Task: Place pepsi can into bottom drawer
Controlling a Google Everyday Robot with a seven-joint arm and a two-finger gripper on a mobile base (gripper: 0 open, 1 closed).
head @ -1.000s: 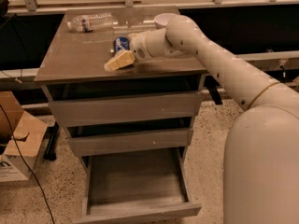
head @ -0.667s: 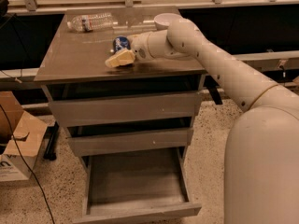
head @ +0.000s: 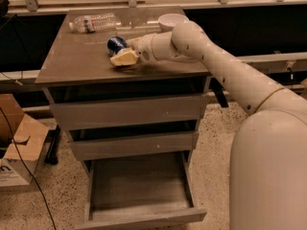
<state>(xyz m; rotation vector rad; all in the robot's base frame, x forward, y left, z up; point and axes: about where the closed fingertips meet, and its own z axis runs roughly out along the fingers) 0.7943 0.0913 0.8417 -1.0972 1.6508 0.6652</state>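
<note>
We find the gripper (head: 125,51) low over the cabinet top (head: 72,61), reached in from the right at the end of the cream arm (head: 225,71). Its pale fingers (head: 123,58) sit against the pepsi can (head: 116,44), one in front of it and one behind; whether they are pressing on the can or merely bracketing it, we cannot tell. The can lies on its side on the cabinet top, near the middle, with its blue side showing. Behind it, at the back edge, we note a clear water bottle (head: 93,22) lying flat and a white bowl (head: 171,20) to its right. The bottom drawer (head: 139,195) stands pulled out, its wooden floor bare; the two drawers above it are pushed in. A cardboard box (head: 17,152) sits on the floor at left.
</note>
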